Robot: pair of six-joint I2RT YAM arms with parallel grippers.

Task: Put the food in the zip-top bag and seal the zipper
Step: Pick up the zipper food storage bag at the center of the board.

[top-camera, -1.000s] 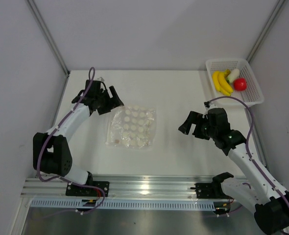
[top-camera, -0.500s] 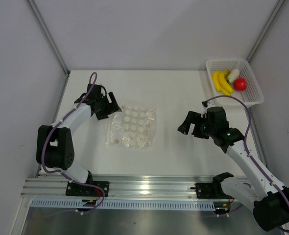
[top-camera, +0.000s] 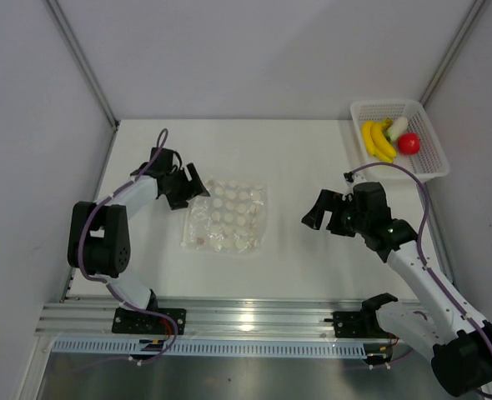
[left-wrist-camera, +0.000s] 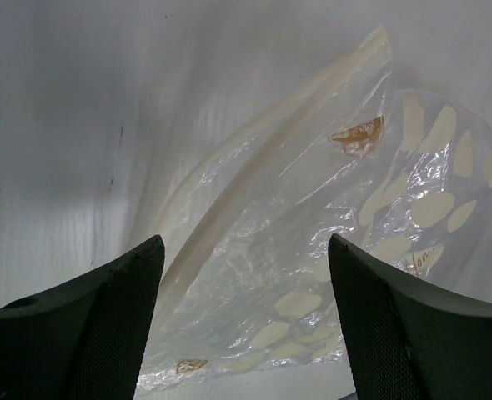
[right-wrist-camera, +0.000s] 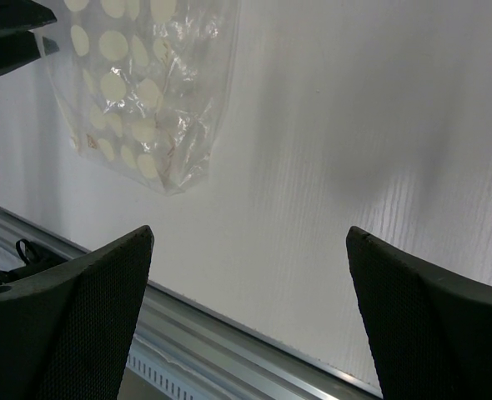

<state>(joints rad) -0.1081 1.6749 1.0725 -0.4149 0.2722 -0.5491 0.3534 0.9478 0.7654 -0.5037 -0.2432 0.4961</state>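
The zip-top bag (top-camera: 225,217) lies flat on the white table, clear and crinkly with whitish round marks. My left gripper (top-camera: 196,186) stands open at the bag's upper left corner. In the left wrist view the bag (left-wrist-camera: 338,242) lies just ahead of the open left gripper (left-wrist-camera: 246,246), with the zipper (left-wrist-camera: 254,167) running as a pale strip along its left edge. The food sits in a white basket (top-camera: 432,169): a yellow banana bunch (top-camera: 378,142), a red fruit (top-camera: 409,143) and a white radish (top-camera: 397,128). My right gripper (top-camera: 313,208) hangs open and empty, right of the bag (right-wrist-camera: 138,92).
The basket stands at the table's far right corner, behind my right arm. A metal rail (top-camera: 246,317) runs along the near edge, also seen under my right gripper (right-wrist-camera: 248,232). Grey walls close in the left, back and right sides.
My left gripper has shifted a little toward the bag's corner and its elbow has drawn back along the left edge. The right arm has barely moved.
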